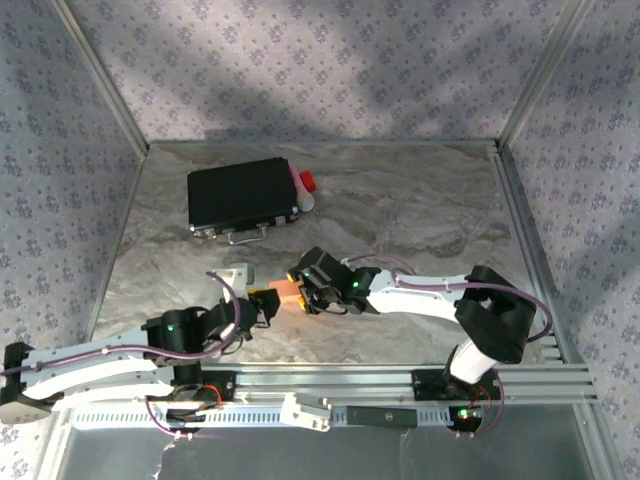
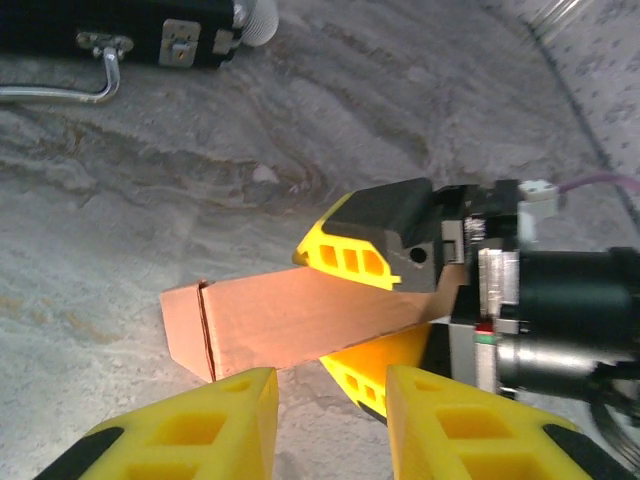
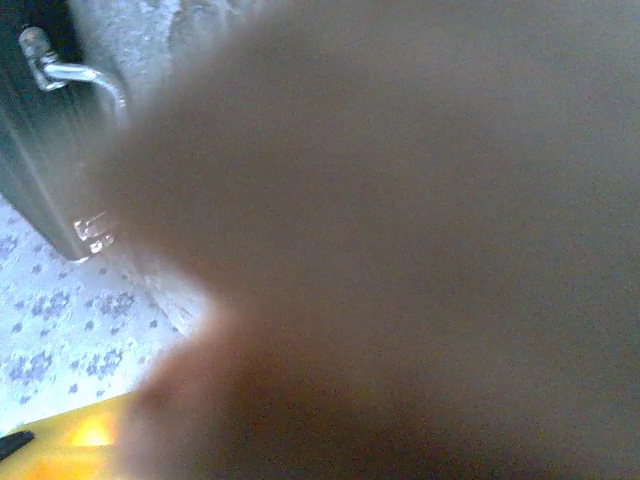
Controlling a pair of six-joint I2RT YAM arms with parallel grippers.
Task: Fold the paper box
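The paper box (image 2: 290, 320) is a small salmon-orange folded carton, lying lengthwise with one end flap seam showing at its left. My right gripper (image 2: 322, 308) comes in from the right and is shut on it, one yellow finger (image 2: 350, 258) behind it and the other in front. My left gripper (image 2: 330, 425) stands open just short of the box's near side, with bare table between its fingers. From above, the box (image 1: 288, 291) sits between the left gripper (image 1: 265, 300) and the right gripper (image 1: 304, 290). A blurred orange-brown surface (image 3: 400, 250) lies close against the right wrist camera.
A black flat case (image 1: 243, 195) with a metal handle (image 2: 60, 90) lies at the back left, a red and white object (image 1: 305, 187) at its right end. Metal frame rails and patterned cloth walls enclose the marbled table (image 1: 420, 210).
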